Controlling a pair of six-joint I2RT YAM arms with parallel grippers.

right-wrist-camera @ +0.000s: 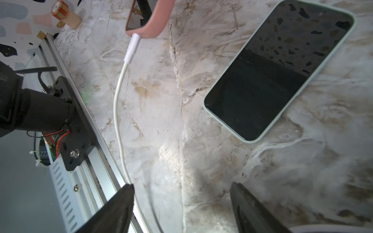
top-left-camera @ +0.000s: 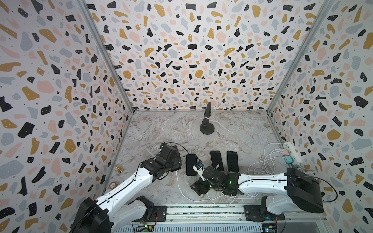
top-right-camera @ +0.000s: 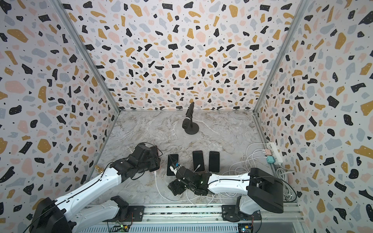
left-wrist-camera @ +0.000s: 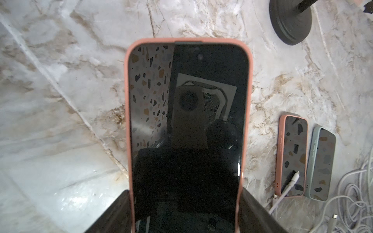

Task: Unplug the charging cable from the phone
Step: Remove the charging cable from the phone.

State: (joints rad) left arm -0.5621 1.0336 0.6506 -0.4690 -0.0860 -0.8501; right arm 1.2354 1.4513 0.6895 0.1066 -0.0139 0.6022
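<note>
My left gripper is shut on the sides of the phone, which has a pink case and a dark screen. In both top views the gripper covers most of the phone. The white charging cable is plugged by its connector into the phone's end and runs across the marble toward the front rail. My right gripper stands open just above the table with nothing between its fingers. The cable passes close by one fingertip. In a top view that gripper sits right of the cable.
Three more phones lie flat in a row; the middle one has a loose plug on its screen. A microphone stand is at the back. A power strip and tangled white cables fill the right side.
</note>
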